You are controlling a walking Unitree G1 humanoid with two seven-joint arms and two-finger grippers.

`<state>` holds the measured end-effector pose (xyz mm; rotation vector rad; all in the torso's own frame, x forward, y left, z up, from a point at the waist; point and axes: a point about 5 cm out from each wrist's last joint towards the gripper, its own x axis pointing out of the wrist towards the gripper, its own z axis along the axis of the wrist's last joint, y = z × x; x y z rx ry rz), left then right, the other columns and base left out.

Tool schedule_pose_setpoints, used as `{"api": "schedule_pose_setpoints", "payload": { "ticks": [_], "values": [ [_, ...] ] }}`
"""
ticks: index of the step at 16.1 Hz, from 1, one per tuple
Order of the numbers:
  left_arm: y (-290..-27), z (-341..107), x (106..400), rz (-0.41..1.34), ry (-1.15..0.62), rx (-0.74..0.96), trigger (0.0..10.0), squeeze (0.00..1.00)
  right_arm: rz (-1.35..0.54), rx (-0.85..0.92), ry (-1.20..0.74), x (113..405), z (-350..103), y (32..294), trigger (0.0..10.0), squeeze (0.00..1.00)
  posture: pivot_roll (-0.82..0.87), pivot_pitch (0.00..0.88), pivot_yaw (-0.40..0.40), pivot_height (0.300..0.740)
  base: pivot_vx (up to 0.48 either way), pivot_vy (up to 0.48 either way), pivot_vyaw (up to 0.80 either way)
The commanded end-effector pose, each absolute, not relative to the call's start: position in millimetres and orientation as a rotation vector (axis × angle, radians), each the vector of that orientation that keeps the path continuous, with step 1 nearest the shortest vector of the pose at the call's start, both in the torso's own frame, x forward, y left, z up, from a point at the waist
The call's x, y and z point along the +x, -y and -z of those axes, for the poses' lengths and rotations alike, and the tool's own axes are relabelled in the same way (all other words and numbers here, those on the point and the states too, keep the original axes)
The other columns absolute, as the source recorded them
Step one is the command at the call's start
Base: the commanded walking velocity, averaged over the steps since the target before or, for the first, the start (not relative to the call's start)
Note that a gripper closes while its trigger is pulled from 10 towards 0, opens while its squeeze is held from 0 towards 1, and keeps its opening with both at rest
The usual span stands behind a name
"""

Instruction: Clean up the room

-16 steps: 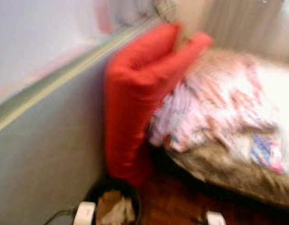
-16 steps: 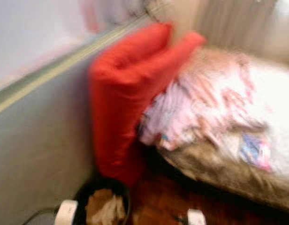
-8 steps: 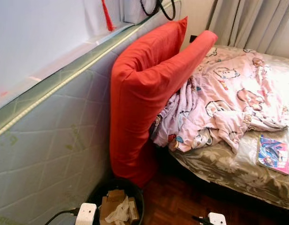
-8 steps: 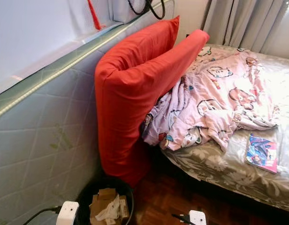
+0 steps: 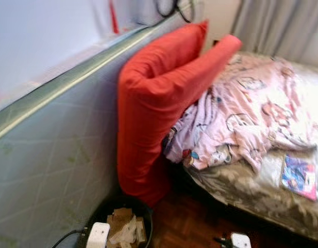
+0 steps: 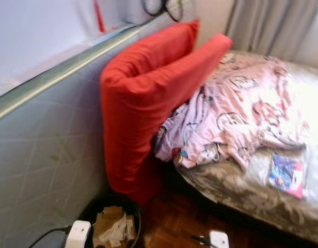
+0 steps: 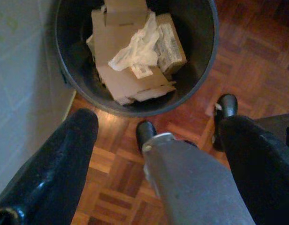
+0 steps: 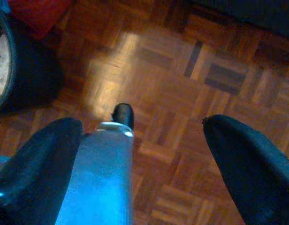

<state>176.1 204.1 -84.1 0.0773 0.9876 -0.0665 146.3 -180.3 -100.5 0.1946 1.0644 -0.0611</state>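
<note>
With both grippers (image 7: 154, 154) (image 8: 135, 154) wide and empty, we judged a careless step could tip the bin (image 7: 208, 56).

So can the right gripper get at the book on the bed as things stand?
Probably not yet. The right gripper hangs low over the floor, open and empty, while the book lies up on the bed. Nothing blocks it; it looks too far.
</note>
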Motion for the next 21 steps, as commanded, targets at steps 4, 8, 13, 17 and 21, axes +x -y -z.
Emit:
{"api": "schedule_pose_setpoints", "payload": {
  "ticks": [4, 8, 13, 17, 21],
  "values": [
    [-200.7, 83.4, 179.1, 0.080, -0.984, 0.079, 10.0, 0.00, 0.087, 0.197, -1.066, 141.4, 101.6, 185.9, 10.0, 0.00, 0.08, 0.037, -0.015, 0.740, 0.000, -0.297, -0.39],
    [-201.0, 83.1, 179.5, 0.081, -0.983, 0.081, 10.0, 0.00, 0.093, 0.208, -1.060, 141.5, 101.5, 185.8, 10.0, 0.00, 0.09, 0.039, -0.017, 0.740, 0.000, -0.297, 0.00],
    [-200.4, 83.0, 179.8, 0.083, -0.980, 0.075, 10.0, 0.00, 0.097, 0.208, -1.061, 141.1, 101.6, 186.1, 10.0, 0.00, 0.08, 0.038, -0.018, 0.740, 0.000, -0.298, 0.00],
    [-200.6, 82.7, 180.1, 0.078, -0.977, 0.070, 10.0, 0.00, 0.094, 0.207, -1.059, 141.2, 101.5, 186.4, 10.0, 0.00, 0.08, 0.038, -0.019, 0.740, 0.000, -0.300, 0.00],
    [-200.0, 82.8, 180.2, 0.081, -0.976, 0.068, 10.0, 0.00, 0.092, 0.204, -1.061, 140.7, 101.6, 186.6, 10.0, 0.00, 0.08, 0.029, -0.019, 0.740, 0.000, -0.297, 0.00]
  ]
}}
